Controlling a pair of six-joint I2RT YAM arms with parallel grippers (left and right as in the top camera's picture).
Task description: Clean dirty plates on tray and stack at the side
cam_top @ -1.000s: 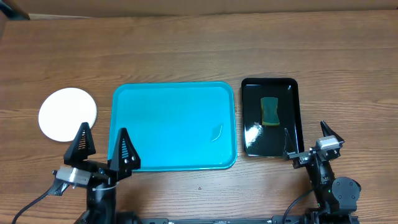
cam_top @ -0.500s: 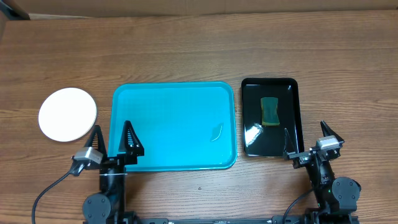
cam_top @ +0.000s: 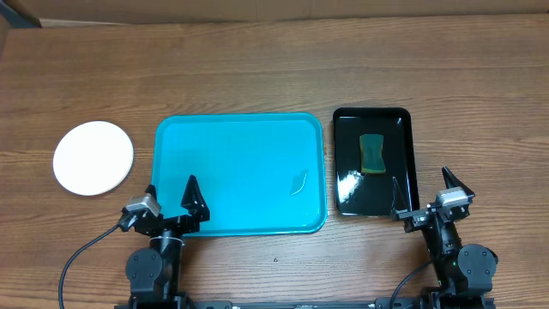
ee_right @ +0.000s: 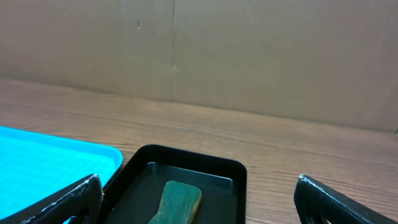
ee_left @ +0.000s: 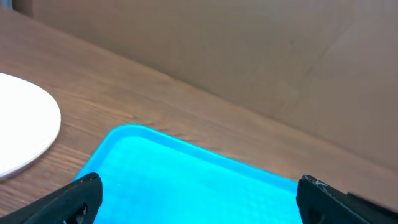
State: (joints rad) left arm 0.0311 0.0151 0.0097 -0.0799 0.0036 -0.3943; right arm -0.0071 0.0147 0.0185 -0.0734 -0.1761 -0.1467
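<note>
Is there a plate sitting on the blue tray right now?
No, the turquoise tray holds no plate in the overhead view; the white plate lies on the table beside it.

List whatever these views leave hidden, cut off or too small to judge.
- Overhead: the white plate shows only its top; whether others lie beneath is hidden.
- Overhead: the curved mark on the tray is too small to identify.
- Left wrist: the left edge cuts off the white plate.
- Right wrist: the bottom edge cuts off the sponge.
</note>
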